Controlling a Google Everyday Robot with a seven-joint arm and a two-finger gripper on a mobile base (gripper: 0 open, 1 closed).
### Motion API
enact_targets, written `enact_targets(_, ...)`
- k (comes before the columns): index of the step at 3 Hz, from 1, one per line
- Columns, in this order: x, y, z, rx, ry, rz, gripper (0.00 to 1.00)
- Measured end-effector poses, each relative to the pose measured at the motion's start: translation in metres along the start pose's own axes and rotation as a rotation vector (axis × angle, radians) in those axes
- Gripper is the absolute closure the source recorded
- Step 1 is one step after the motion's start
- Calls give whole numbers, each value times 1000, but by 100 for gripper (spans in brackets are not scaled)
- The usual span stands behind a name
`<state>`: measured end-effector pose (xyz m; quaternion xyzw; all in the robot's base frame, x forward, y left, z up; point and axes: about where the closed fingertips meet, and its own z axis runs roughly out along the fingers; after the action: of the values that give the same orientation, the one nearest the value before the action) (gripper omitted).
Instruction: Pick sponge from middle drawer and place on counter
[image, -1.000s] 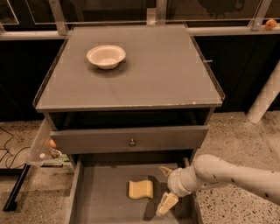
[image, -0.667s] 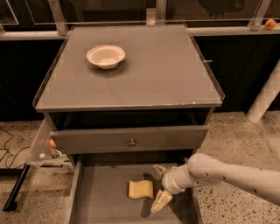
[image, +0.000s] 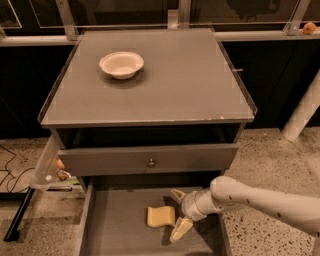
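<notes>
The pale yellow sponge (image: 160, 216) lies on the floor of the open middle drawer (image: 117, 227), near its centre. My gripper (image: 178, 214) reaches in from the right, just right of the sponge, with its fingers spread open; one fingertip (image: 177, 195) is behind the sponge's right edge and the other (image: 179, 229) in front of it. It holds nothing. The grey counter (image: 170, 85) spreads above, with a round white bowl (image: 121, 64) at its back left.
A shut drawer with a small round metal knob (image: 150, 162) sits right above the open one. A clear plastic panel (image: 46, 162) hangs at the cabinet's left side. A white post (image: 303, 111) stands at the right. Speckled floor surrounds the cabinet.
My gripper has moved left across the drawer toward the sponge, and its open fingers now stand right beside the sponge's right edge. The sponge has not moved.
</notes>
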<state>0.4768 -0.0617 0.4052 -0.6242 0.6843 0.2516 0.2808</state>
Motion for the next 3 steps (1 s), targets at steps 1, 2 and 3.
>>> enact_targets(1, 14, -7, 15, -20, -18, 24, 0)
enact_targets(2, 20, -10, 26, -32, -40, 42, 0)
enact_targets(3, 25, -9, 37, -35, -62, 64, 0)
